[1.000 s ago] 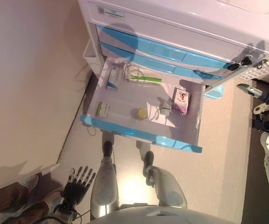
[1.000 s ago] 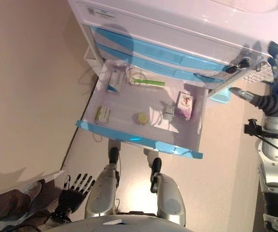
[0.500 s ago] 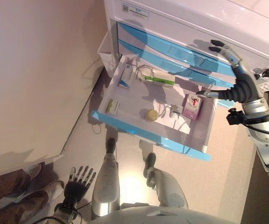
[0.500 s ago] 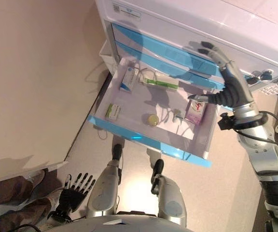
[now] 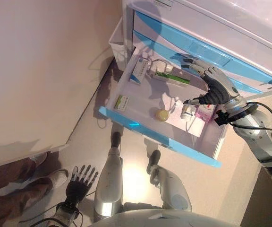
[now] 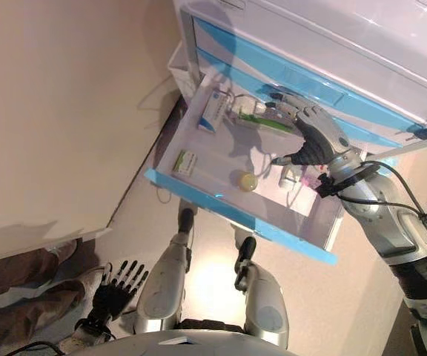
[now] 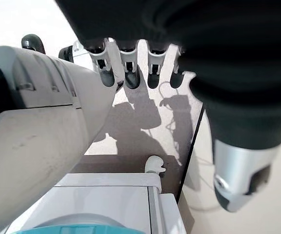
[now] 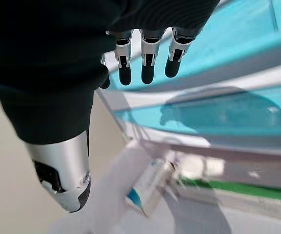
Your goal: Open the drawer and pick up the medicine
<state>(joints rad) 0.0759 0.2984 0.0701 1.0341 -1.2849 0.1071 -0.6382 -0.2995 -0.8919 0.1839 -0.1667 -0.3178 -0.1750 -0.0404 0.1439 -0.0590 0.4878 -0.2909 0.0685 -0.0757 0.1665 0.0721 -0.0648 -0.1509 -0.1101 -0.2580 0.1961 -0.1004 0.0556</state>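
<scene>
Pink medicine box (image 5: pixel 206 112) lies in the open drawer (image 5: pixel 126 120) beneath the spread, empty right robot hand (image 5: pixel 210 85).

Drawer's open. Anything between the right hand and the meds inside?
Nothing visible. The right hand hovers open over the pulled-out drawer, and the pink box, small bottle, yellow round item and green-striped box lie uncovered on its floor. The left hand hangs low, well away.
</scene>
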